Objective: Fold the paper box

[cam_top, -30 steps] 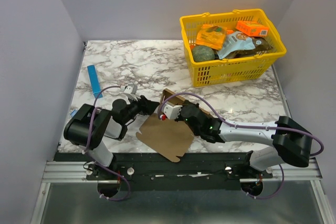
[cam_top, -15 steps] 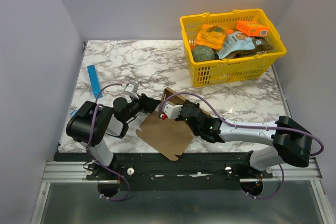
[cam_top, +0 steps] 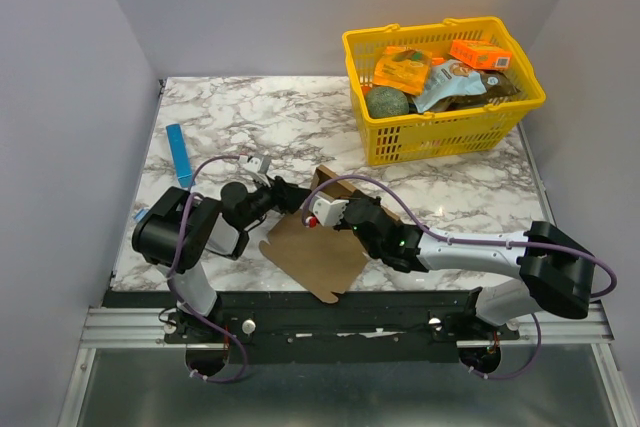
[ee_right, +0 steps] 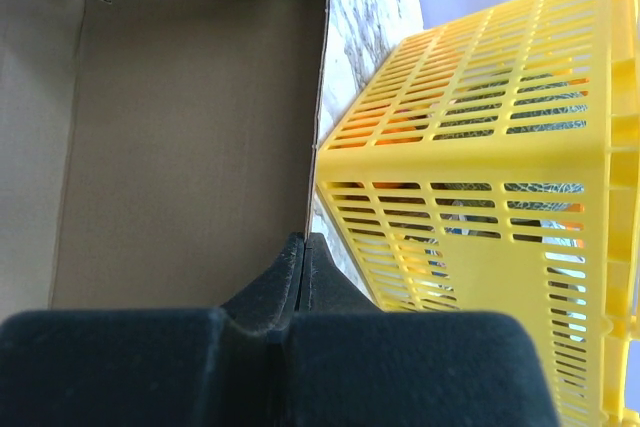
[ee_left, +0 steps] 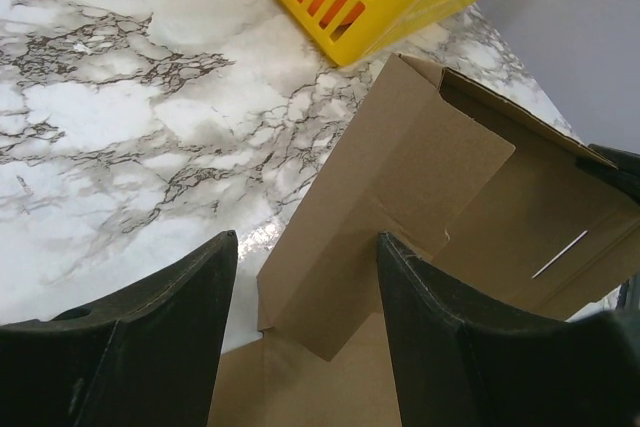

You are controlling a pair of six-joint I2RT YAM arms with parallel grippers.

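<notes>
The paper box (cam_top: 318, 255) is a brown cardboard sheet, partly raised, lying at the near middle of the table. My right gripper (cam_top: 322, 209) is shut on the thin top edge of one upright wall (ee_right: 190, 137), and its fingertips (ee_right: 305, 239) pinch that edge. From the left, my left gripper (cam_top: 292, 197) stands open. In the left wrist view its dark fingers (ee_left: 160, 347) frame a folded flap of the box (ee_left: 400, 167) without pressing on it. The left gripper (ee_left: 307, 239) hovers just above the flat part of the sheet.
A yellow basket (cam_top: 440, 137) with orange boxes (cam_top: 480, 52) and other packets stands at the back right, close behind the box. Its mesh wall (ee_right: 480, 247) fills the right part of the right wrist view. A thin blue strip (cam_top: 180, 154) lies at the far left.
My left gripper has moved right, up to the box's left flap, and its jaws have narrowed a little. The right gripper has kept its grip and place.
</notes>
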